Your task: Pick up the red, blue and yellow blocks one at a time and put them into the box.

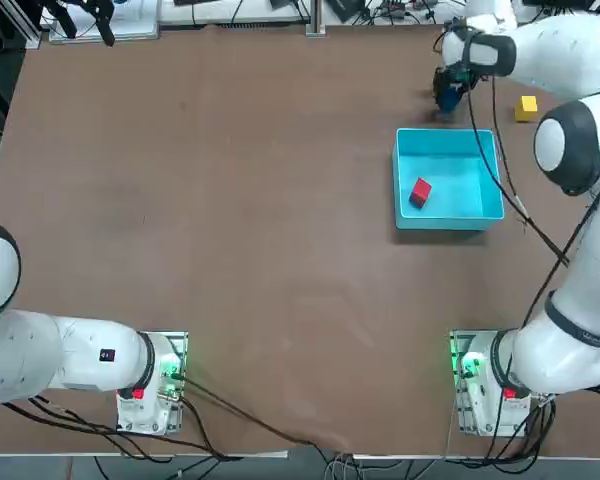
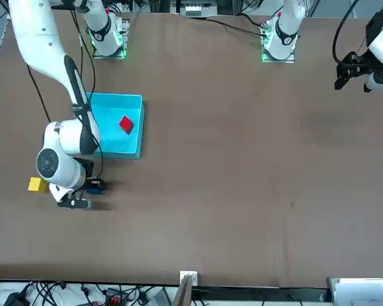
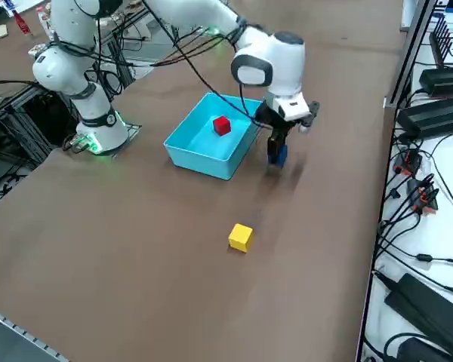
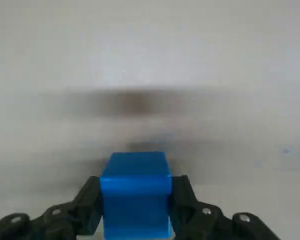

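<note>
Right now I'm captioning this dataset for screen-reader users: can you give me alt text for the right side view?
The right gripper has its fingers shut on the blue block, just to the right of the cyan box on a brown table. The red block lies inside the box, and the yellow block sits alone on the table nearer the camera.

A bright blue block [image 4: 135,192] sat between the black fingers [image 4: 88,205] of the white right arm's gripper [image 4: 135,210]. A red block [image 1: 420,192] lay in the cyan box [image 1: 448,148]. A yellow block [image 1: 526,107] lay on the plain brown table [image 1: 230,200].
</note>
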Motion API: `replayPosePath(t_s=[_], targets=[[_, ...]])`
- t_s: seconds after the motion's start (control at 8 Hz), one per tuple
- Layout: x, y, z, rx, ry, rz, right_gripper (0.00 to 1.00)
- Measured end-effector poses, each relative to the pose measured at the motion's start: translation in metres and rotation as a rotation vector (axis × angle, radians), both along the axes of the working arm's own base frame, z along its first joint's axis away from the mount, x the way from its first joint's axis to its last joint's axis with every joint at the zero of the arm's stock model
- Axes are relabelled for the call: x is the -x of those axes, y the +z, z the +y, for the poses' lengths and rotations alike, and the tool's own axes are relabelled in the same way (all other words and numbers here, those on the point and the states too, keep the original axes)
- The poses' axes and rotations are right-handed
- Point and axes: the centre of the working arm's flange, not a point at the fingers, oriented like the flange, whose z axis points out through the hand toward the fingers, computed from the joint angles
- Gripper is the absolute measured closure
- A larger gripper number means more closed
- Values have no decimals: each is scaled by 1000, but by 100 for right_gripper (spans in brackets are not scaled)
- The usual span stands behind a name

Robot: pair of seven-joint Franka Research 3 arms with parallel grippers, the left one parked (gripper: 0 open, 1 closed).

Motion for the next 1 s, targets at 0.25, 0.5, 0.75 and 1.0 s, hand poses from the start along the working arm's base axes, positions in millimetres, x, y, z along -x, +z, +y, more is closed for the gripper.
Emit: replayPosePath(t_s=[0.25, 0.5, 0.75, 1.0], targets=[[19, 84, 3, -8, -15, 46, 31], [58, 137, 13, -16, -43, 89, 31], [109, 125, 44, -6, -83, 124, 31], [159, 86, 75, 6, -103, 128, 31]])
